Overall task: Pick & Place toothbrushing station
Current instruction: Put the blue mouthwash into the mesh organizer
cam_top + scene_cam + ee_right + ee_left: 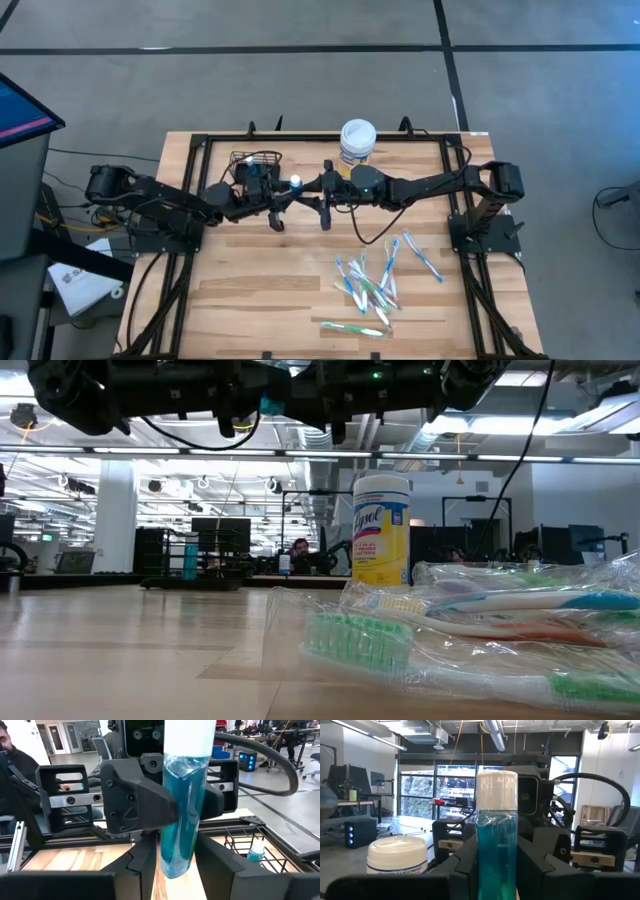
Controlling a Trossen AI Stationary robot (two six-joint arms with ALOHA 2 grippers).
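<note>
A slim clear bottle of blue liquid (180,820) with a white cap (496,790) stands upright in mid-air over the table's middle. My left gripper (291,189) is shut on it. My right gripper (176,870) faces it from the right, open. Its fingers stand close on either side of the bottle's lower end, with a thin gap showing on each side. The toothbrushing station, a black wire basket (258,160), sits on the table at the far left behind the left gripper. A small blue bottle (256,851) lies inside it. My left gripper pinches the bottle's middle (181,805) between its two fingers (142,802). The fingers come level from the table's left. The bottle stands upright in the hold, cap up, lifted clear of the table.
A yellow-labelled round tub with a white lid (357,140) stands at the far middle, just behind the right gripper. Several wrapped toothbrushes (375,285) lie scattered on the near right of the wooden table (250,280). A black frame (200,140) borders the table.
</note>
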